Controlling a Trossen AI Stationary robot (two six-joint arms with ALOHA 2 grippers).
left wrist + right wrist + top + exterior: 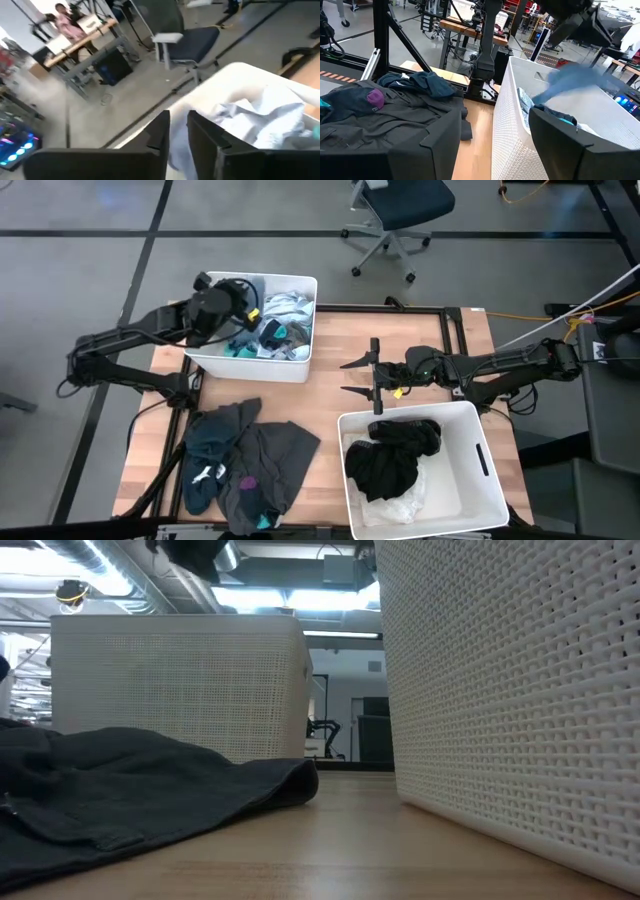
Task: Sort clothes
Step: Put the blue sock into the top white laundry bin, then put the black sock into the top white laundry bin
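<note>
Left gripper: hovering over the far white bin at the table's far-left corner; showing a narrow gap between its fingers in its own wrist view, pinching nothing visible there.

Right gripper: hanging spread wide and holding nothing above bare wood, between the two bins, pointing toward the left side.

Far bin's load: lying heaped inside, white and pale grey-blue garments with teal pieces along the near wall.

Blue cloth: showing as a blurred streak over the far bin in the right wrist view, just under the left arm; touching the gripper or not, impossible to tell.

Near white bin: sitting at the table's near-right corner, carrying a crumpled black garment on top of a white one.

Unsorted pile: sprawling on the wooden table at near left, a dark grey garment bearing a purple patch, overlapping a dark teal garment on its left.

Low view: looking across the dark grey garment's folded edge, lying flat on the wood well apart from the near bin's woven wall.

Background: standing beyond the table's far edge, an office chair on the grey floor.
</note>
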